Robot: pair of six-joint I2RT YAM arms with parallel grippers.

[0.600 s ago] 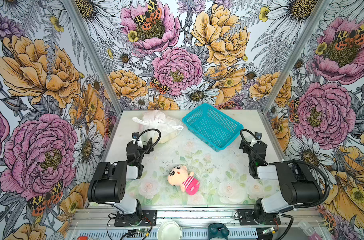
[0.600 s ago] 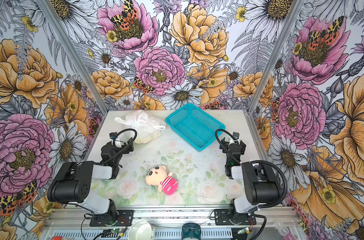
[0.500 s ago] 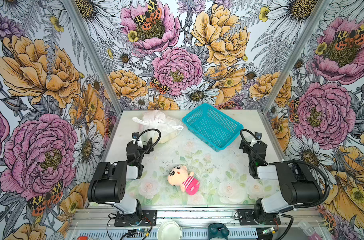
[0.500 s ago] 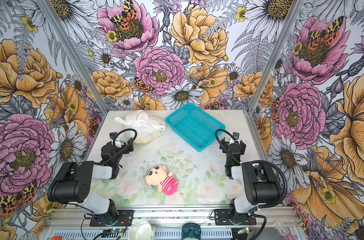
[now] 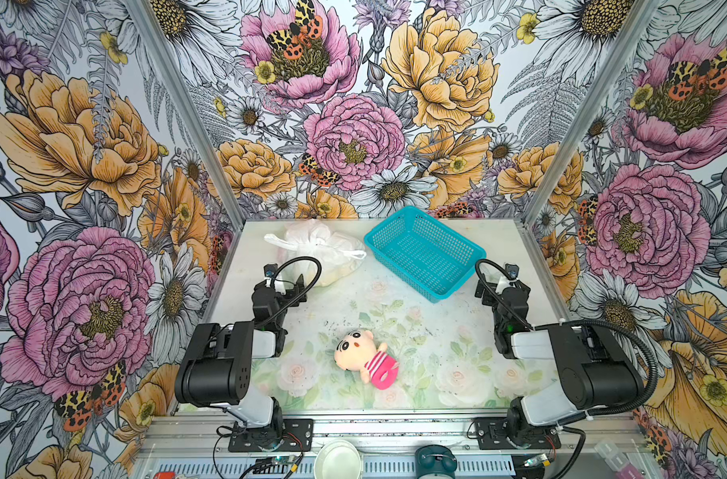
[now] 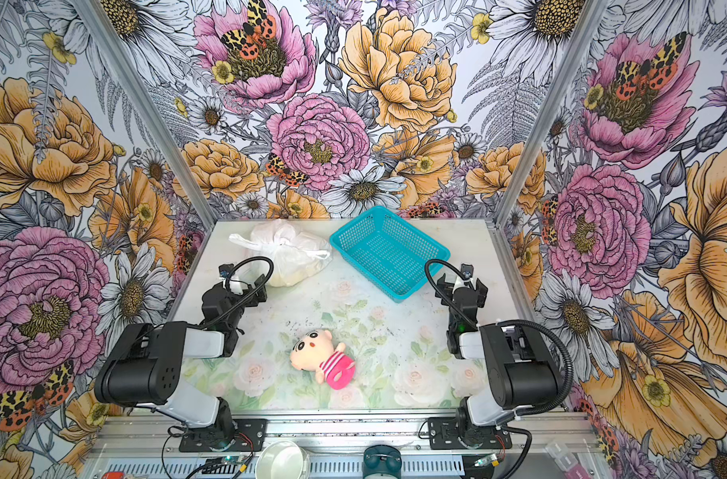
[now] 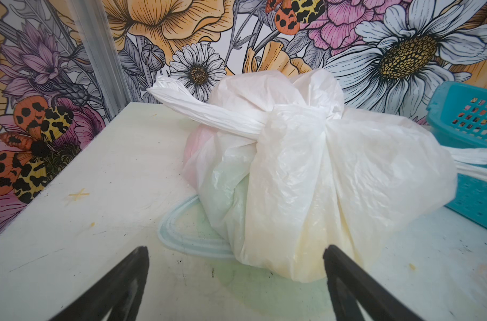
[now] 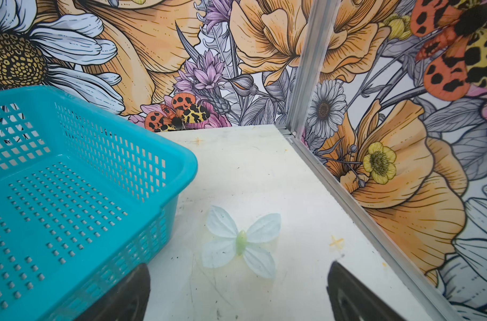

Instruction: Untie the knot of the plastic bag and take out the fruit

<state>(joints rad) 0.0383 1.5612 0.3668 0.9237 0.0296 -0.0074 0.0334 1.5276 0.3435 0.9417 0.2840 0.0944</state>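
The plastic bag point(image 5: 317, 254) point(image 6: 288, 254) lies at the back left of the table, white, crinkly and bulging. Its knot point(image 7: 292, 123) sits on top, with a handle loop point(image 7: 209, 111) sticking out to each side. The fruit is inside the bag and shows only as faint pink, green and yellow tints through the plastic. My left gripper point(image 5: 284, 283) point(image 7: 235, 254) stands open just in front of the bag, apart from it, with nothing between its fingers. My right gripper point(image 5: 503, 287) point(image 8: 238, 271) is open and empty over bare table beside the basket's near corner.
A teal mesh basket point(image 5: 426, 254) point(image 8: 70, 194) stands empty at the back middle, next to the bag. A pink-striped plush doll point(image 5: 367, 360) lies at the front middle. Flowered walls close in the table on three sides.
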